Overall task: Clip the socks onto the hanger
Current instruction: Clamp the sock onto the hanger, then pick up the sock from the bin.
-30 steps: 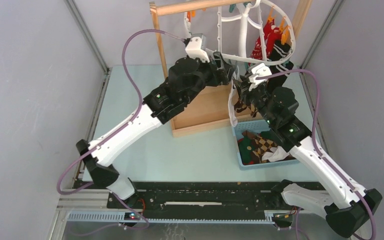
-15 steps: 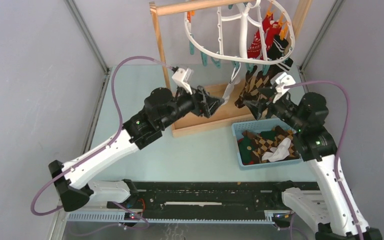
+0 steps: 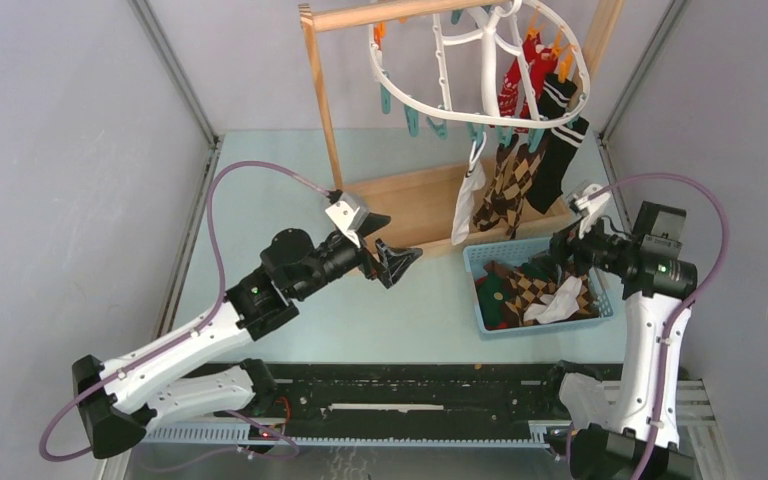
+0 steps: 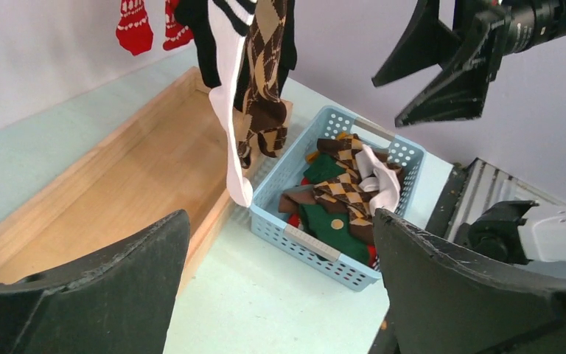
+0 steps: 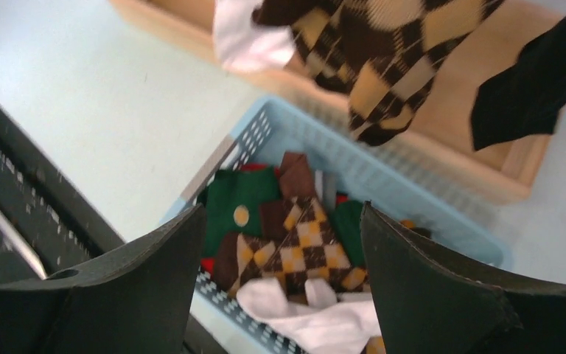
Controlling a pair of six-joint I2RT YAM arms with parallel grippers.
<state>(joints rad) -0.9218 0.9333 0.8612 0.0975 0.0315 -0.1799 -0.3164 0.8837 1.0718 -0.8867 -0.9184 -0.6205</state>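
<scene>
Right gripper (image 3: pixel 563 247) is hovering agape and empty over the pale blue plastic basket (image 3: pixel 535 328).
Pinching only the topmost crumpled white sock (image 5: pixel 302 328) is looking wisest; left gripper (image 3: pixel 392 262) is hanging spread, empty.

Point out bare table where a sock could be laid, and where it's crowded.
Bare: the table left of the wooden rack, and the strip in front of it, between the left gripper and the basket. Crowded: the basket, full of socks, and beneath the hanger, where clipped socks dangle.
</scene>
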